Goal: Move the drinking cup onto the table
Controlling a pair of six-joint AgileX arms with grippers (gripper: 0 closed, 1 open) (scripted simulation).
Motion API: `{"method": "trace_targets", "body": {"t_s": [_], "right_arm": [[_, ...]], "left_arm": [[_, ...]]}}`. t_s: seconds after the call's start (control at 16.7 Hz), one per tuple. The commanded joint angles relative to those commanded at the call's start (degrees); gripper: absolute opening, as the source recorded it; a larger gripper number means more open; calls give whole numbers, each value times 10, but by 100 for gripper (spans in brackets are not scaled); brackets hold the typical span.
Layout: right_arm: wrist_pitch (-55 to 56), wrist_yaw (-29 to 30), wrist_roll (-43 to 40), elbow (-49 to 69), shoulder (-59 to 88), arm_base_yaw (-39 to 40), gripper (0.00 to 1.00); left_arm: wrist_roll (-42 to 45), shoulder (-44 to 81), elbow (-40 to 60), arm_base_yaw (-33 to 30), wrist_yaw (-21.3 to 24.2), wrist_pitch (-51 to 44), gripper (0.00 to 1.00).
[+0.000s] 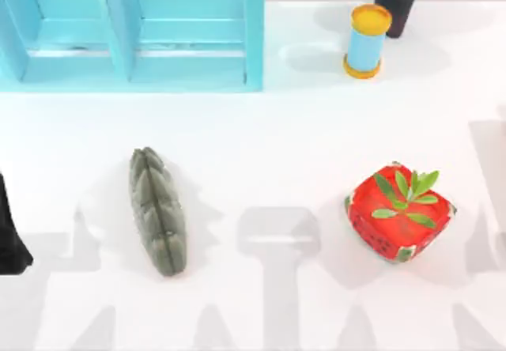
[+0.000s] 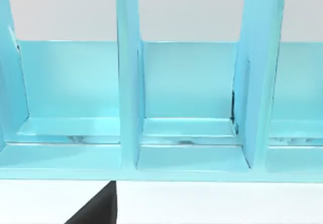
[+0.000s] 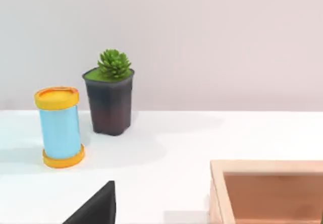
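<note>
The light-blue shelf unit (image 1: pixel 134 31) sat at the white table's (image 1: pixel 277 137) far-left corner. Left arm (image 1: pixel 12 240) was parked at the left edge; couldn't tell either pincer's state.

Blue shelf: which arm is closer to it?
Left. The left arm sits at the table's left edge, facing the shelf; the right gripper faces the can and plant pot, further right.

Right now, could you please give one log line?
left arm: parked, left edge | light-blue shelf unit: rear left | red leaf-topped box: front right
</note>
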Motion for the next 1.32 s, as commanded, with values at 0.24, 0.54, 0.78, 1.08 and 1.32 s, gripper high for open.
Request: {"method": "trace_targets", "body": {"t_s": [0.24,0.54,0.78,1.08,1.32], "right_arm": [[-19,1,-12,20,19,-13,100],[-161,2,-93,165,172,-95,100],[-344,1,-181,331,397,-187,100],[-566,1,-287,527,687,-299,100],[-679,0,-353,647,827,-362,100]], "left_arm": [[0,0,0,0,0,0,100],[0,0,0,0,0,0,100],[0,0,0,0,0,0,100],[0,0,0,0,0,0,100],[0,0,0,0,0,0,100]]}}
